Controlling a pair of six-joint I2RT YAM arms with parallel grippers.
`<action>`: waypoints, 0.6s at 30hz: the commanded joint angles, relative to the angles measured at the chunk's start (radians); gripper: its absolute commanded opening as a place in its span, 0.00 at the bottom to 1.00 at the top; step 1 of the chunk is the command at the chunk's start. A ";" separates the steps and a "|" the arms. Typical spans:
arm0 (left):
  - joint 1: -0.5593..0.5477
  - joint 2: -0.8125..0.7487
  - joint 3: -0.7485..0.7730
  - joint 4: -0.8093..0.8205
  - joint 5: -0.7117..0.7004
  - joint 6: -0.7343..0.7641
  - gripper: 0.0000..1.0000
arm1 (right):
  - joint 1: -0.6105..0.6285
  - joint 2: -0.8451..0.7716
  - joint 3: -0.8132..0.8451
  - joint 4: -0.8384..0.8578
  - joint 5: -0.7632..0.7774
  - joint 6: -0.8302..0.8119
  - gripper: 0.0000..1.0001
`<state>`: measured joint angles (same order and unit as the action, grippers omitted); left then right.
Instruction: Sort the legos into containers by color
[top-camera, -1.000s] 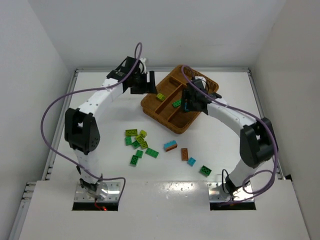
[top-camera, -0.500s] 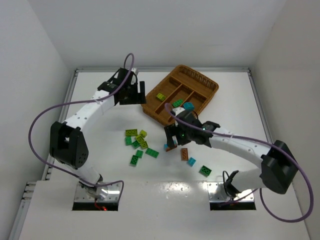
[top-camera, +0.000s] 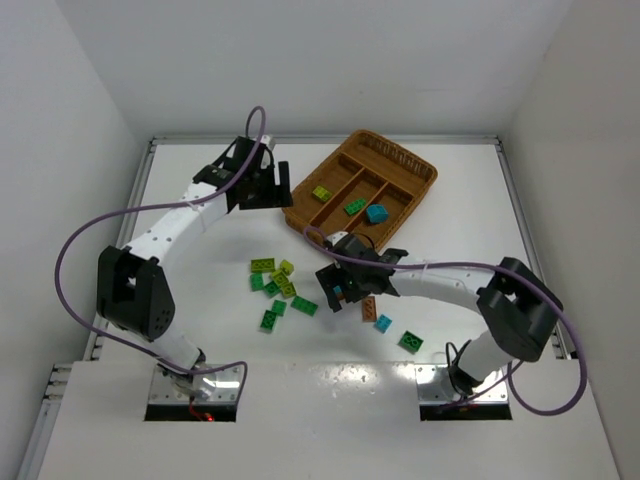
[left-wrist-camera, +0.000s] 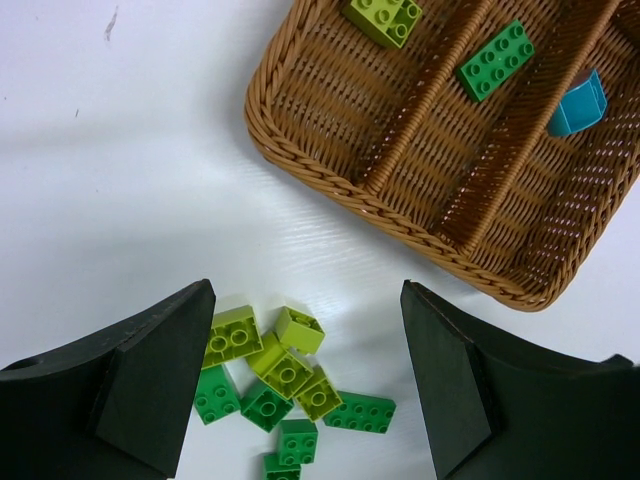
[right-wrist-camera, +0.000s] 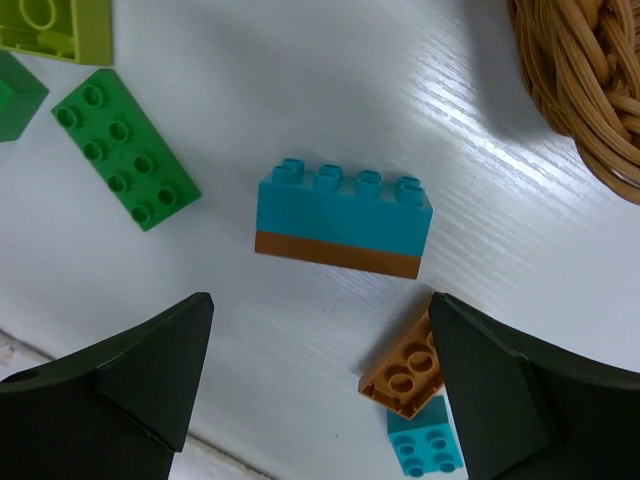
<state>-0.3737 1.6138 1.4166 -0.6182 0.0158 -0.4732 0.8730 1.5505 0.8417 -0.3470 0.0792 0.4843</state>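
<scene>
The wicker tray (top-camera: 398, 160) lies at the back centre. Its compartments hold a lime brick (top-camera: 322, 192), a green brick (top-camera: 354, 206) and a cyan brick (top-camera: 376, 213), one in each. My left gripper (top-camera: 270, 186) is open and empty, high beside the tray's left end; its view shows the tray (left-wrist-camera: 330, 170) and a green and lime pile (left-wrist-camera: 280, 375). My right gripper (top-camera: 333, 291) is open and empty, just above a cyan brick stacked on a brown one (right-wrist-camera: 343, 218). A brown brick (right-wrist-camera: 405, 368) and a small cyan brick (right-wrist-camera: 425, 445) lie beside its right finger.
The loose pile of green and lime bricks (top-camera: 275, 285) lies left of centre. A brown brick (top-camera: 369, 308), a cyan brick (top-camera: 383, 323) and a green brick (top-camera: 411, 341) lie to the front right. A green brick (right-wrist-camera: 125, 148) lies left of the stacked pair.
My right gripper left a cyan brick in the tray and swung forward and left, down over the stacked cyan-brown brick. My left gripper shifted slightly left from the tray.
</scene>
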 joint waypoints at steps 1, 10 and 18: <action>-0.008 -0.042 -0.004 0.034 0.010 -0.010 0.82 | 0.004 0.013 -0.003 0.074 0.034 -0.023 0.90; -0.008 -0.032 -0.004 0.043 0.029 -0.019 0.82 | 0.004 0.054 -0.064 0.218 0.070 -0.032 0.90; -0.008 -0.032 -0.004 0.043 0.029 -0.019 0.82 | 0.014 0.089 -0.064 0.227 0.083 -0.023 0.68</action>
<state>-0.3737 1.6138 1.4162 -0.5999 0.0372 -0.4812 0.8753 1.6421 0.7818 -0.1585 0.1318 0.4595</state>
